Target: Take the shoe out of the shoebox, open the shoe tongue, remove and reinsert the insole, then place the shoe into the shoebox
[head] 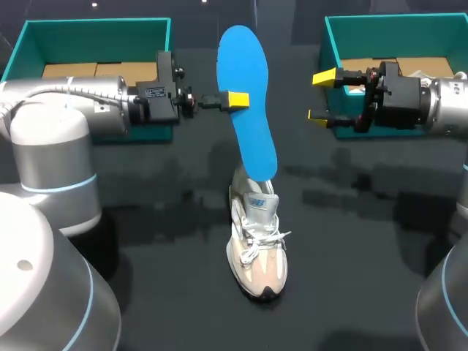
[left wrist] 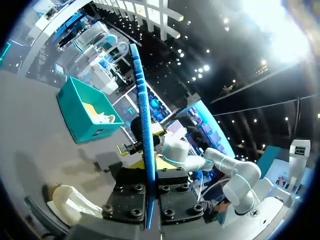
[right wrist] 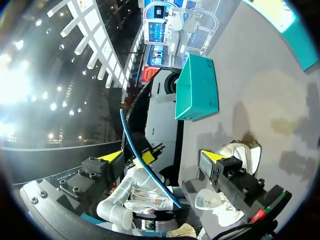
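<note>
Our left tool (head: 235, 99) pinches the insole (head: 245, 58); our right tool (head: 322, 96) gapes wide. We'd feed its lower end, apparently the heel, squarely into the shoe (head: 257, 248).

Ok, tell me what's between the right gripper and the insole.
Nothing. In the head view the right gripper and the blue insole are separated by an open gap, with only bare table below.
</note>
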